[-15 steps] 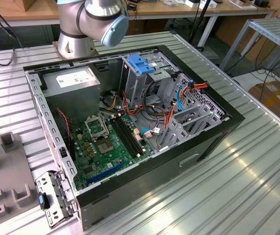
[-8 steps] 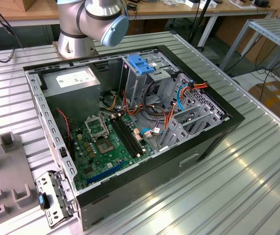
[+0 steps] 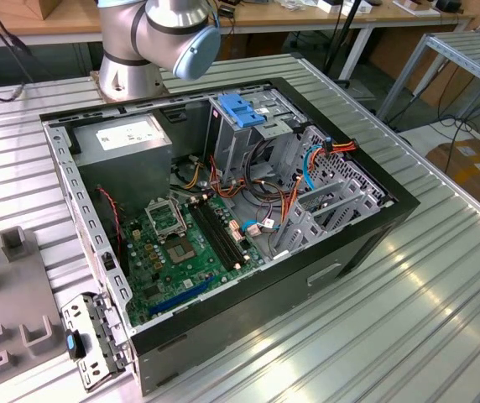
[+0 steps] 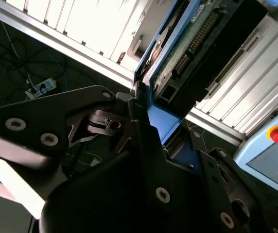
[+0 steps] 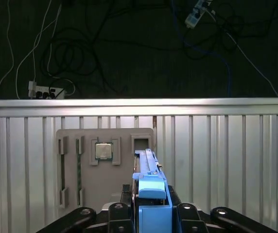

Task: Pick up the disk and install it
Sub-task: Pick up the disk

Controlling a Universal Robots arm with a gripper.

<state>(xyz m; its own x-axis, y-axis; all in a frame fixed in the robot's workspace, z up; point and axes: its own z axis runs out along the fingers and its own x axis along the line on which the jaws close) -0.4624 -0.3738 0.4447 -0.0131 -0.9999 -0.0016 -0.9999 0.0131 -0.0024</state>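
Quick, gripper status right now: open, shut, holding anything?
Gripper: shut on the disk, gripped at its blue-railed end.

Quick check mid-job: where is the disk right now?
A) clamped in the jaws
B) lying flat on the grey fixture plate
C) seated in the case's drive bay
A: in both wrist views the disk sits clamped between the shut jaws, with the grey fixture plate beyond it.
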